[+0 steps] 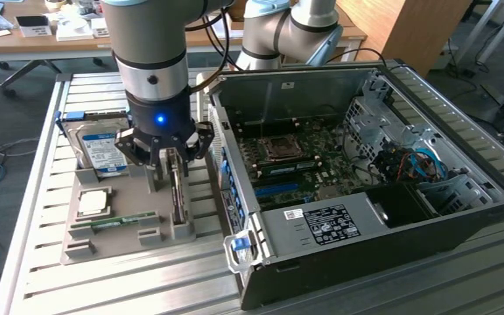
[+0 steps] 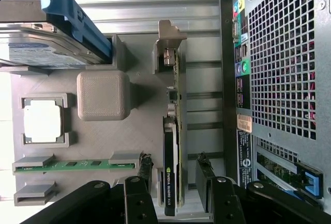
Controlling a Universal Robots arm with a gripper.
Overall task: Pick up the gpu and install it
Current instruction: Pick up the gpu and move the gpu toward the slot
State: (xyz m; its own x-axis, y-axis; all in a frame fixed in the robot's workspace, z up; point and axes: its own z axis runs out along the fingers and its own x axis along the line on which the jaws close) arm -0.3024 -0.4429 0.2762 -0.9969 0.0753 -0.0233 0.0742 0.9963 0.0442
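On a slatted metal table (image 1: 86, 282), a grey holder tray (image 1: 129, 197), used here as the reference for everything else. At the tray's far corner on the exterior view's left: a silver hard drive (image 1: 99, 147) with a blue label, standing upright in its slot. Nearer along that same side of the tray: a square processor chip (image 1: 92, 202) lying flat in a pocket, then a narrow green RAM stick (image 1: 112, 223) resting in its cradle. Along the tray's edge on the exterior view's right: the gpu (image 1: 178, 197), standing on edge, seated in two grey supports. Directly above that edge of the tray: the gripper (image 1: 173, 172), pointing down, jaws apart. One of the fingers (image 2: 146, 172) on each side of the card, with a gap on both sides in the wrist view, so nothing clamped. Just beside the tray on the exterior view's right: an open computer case (image 1: 366, 252), side panel off, motherboard (image 1: 309, 154) exposed.
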